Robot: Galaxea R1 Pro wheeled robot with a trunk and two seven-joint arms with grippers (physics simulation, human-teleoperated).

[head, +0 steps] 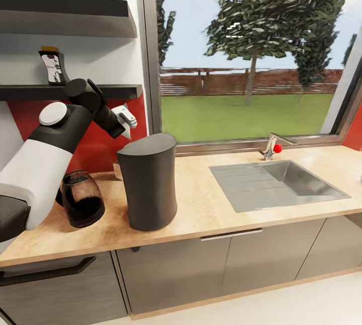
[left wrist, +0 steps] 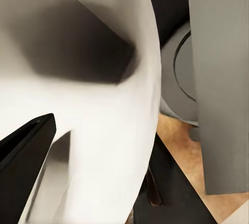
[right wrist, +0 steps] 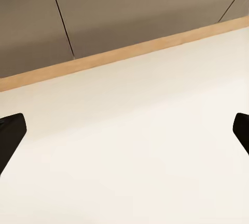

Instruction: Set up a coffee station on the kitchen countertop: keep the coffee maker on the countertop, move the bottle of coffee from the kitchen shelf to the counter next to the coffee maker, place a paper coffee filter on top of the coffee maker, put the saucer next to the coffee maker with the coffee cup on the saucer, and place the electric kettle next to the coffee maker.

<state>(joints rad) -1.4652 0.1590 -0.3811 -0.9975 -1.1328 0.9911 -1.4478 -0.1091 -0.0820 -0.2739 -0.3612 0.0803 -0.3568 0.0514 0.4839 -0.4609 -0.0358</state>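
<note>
Left claw raised behind the coffee maker, holding something white

The left claw [head: 124,119] grips a white paper coffee filter [left wrist: 104,130] just above and behind the dark coffee maker [head: 148,188] on the wooden surface [head: 211,209]. The coffee bottle [head: 53,68] stands on the shelf [head: 70,92] above. The right claw [right wrist: 124,130] hangs wide open, empty, over floor [right wrist: 135,172].

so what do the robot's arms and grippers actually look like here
The left arm has a smooth white shell on its lower segment, a round white joint cap, and glossy black segments toward the wrist. Its gripper looks light grey-white. The right gripper has flat black fingers. No cables or markings are visible.
</note>
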